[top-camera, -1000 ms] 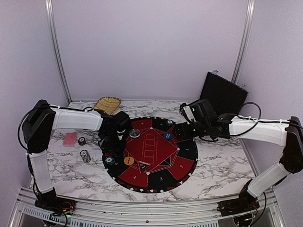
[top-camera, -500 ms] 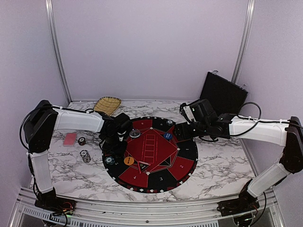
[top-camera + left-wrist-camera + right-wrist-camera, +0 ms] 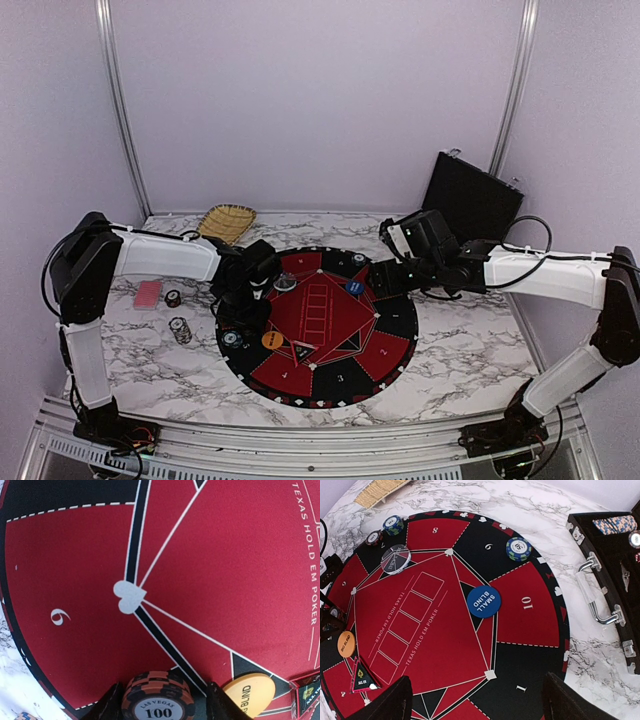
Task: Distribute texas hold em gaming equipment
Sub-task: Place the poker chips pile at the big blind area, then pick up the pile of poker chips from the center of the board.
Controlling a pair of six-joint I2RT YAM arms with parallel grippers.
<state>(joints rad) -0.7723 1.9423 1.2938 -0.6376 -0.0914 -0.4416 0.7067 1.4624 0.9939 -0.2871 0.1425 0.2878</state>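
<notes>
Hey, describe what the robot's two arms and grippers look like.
The left arm and right arm have white links joined by black joint housings, with thin black cables looping alongside. The left gripper and right gripper are black, two-fingered.

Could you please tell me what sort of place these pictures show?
Probably a robot lab test booth, staged for poker: plain lilac wall panels in aluminium frame posts enclose a marble-patterned tabletop, and a round red-and-black Texas Hold'em mat lies on it.

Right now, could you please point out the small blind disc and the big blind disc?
small blind disc (image 3: pixel 483 601), right wrist view, its printed middle.
big blind disc (image 3: pixel 248 695), left wrist view, its orange face.
</notes>
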